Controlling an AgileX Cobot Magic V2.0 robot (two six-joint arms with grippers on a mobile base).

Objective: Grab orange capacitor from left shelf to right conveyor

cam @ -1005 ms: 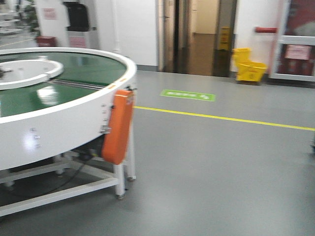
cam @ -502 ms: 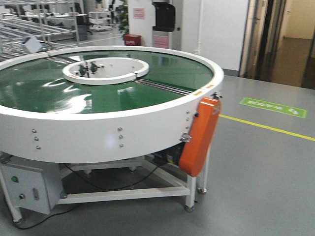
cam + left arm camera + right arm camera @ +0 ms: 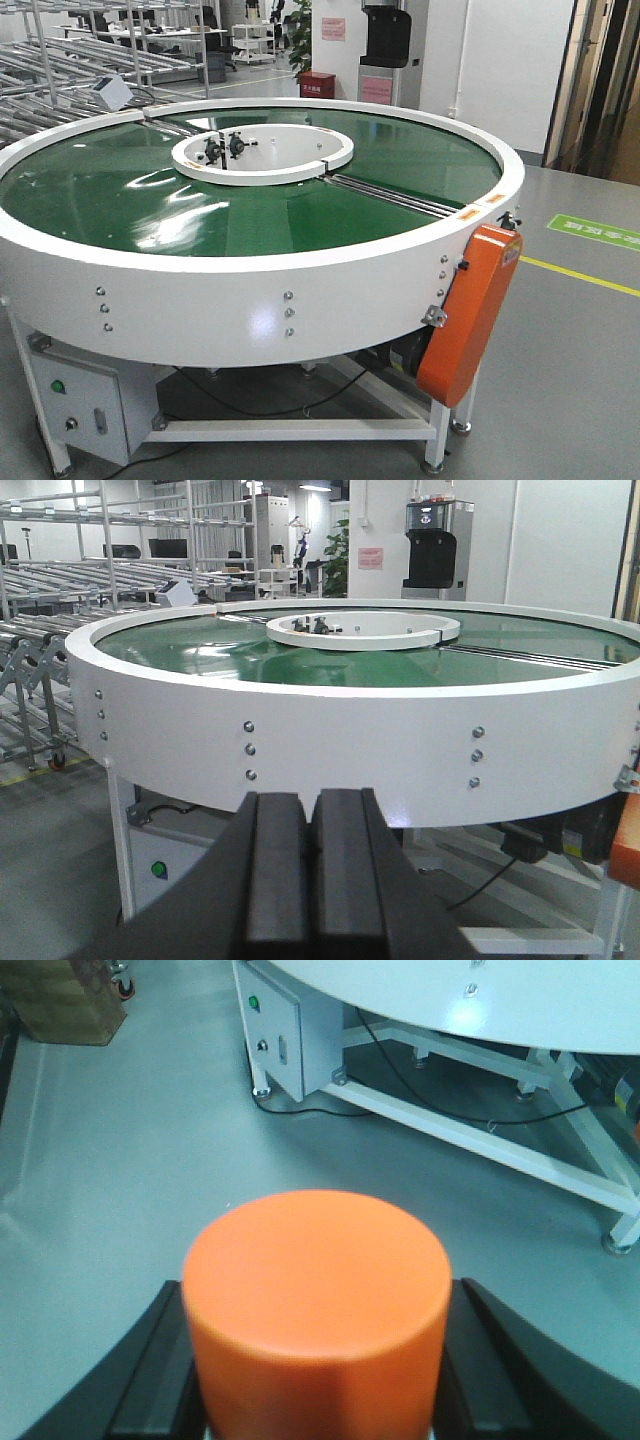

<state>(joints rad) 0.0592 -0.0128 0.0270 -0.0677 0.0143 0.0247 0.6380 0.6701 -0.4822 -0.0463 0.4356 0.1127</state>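
Note:
The orange capacitor [image 3: 316,1310] fills the lower middle of the right wrist view, flat round top toward the camera. My right gripper [image 3: 316,1360] is shut on it, a black finger pressed against each side, above the grey floor. The right conveyor [image 3: 260,300], a ring of dark green belt with white rim and white hub, stands straight ahead in the front view, and its white wall [image 3: 380,750] faces the left wrist camera. My left gripper [image 3: 310,820] is shut with nothing in it, its two black pads together below the rim. The left shelf is out of view.
An orange padded panel [image 3: 468,315] hangs on the conveyor's right side. A grey control box [image 3: 80,400] sits under the frame at the left. Steel roller racks [image 3: 60,70] stand behind on the left. A yellow floor line [image 3: 580,275] runs at the right.
The front view has swung left. The conveyor has shifted from the left edge to fill the picture. Part of the doorway still shows at the right edge, and the yellow mop bucket is gone from view.

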